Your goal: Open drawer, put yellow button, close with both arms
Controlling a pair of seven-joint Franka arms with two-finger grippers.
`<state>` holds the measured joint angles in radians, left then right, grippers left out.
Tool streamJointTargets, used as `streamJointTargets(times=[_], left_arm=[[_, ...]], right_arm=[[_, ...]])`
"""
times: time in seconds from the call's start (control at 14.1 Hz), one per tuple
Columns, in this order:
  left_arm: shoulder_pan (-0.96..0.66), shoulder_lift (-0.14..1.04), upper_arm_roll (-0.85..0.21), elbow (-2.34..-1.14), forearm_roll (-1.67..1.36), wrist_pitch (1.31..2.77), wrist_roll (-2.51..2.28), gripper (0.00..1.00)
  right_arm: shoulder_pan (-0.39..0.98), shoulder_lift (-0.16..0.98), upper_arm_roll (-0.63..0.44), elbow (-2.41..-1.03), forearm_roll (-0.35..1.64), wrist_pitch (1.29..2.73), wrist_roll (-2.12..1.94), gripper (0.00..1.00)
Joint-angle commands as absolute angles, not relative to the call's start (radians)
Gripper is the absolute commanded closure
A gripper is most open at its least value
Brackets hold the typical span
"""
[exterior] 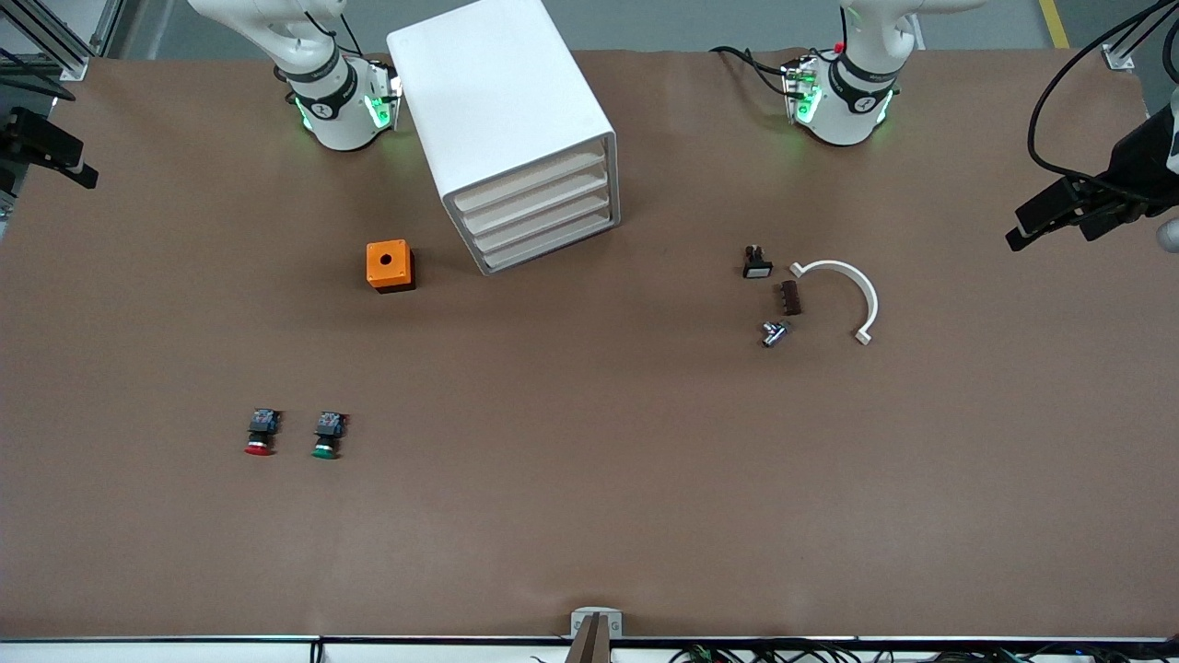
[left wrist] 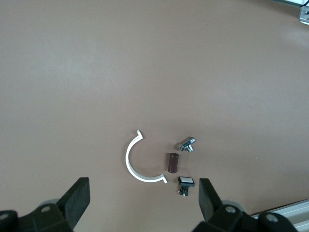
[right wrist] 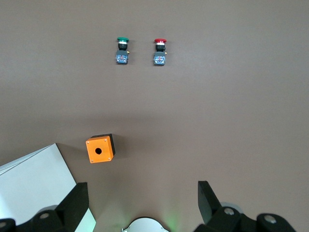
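The drawer [exterior: 532, 179] sits closed, front facing the camera; left gripper [left wrist: 145, 203] and right gripper [right wrist: 140, 203] hang spread, well apart from it.

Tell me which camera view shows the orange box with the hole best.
The right wrist view: the orange box lies in clear sight, its top face, centre hole and dark base plain, beside the white cabinet. The front view also shows it whole, but smaller, beside the cabinet's drawers. The left wrist view does not show it.
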<state>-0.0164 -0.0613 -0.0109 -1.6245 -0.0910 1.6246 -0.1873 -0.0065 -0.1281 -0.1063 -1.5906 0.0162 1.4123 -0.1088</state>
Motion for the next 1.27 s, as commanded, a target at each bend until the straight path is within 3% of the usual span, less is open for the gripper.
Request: streamJointTargets(times=[0.0, 1.2], left_arm=[[-0.009, -0.038, -0.029, -1.585, -0.066, 1.626, -0.170, 0.01], [-0.026, 0.000, -0.048, -1.545, -0.048, 1.643, -0.163, 0.01]], right_arm=[[0.006, -0.153, -0.112, -1.615, 0.011, 1.425, -0.097, 0.00], [0.009, -0.156, -0.109, -1.629, 0.018, 1.427, -0.097, 0.00]])
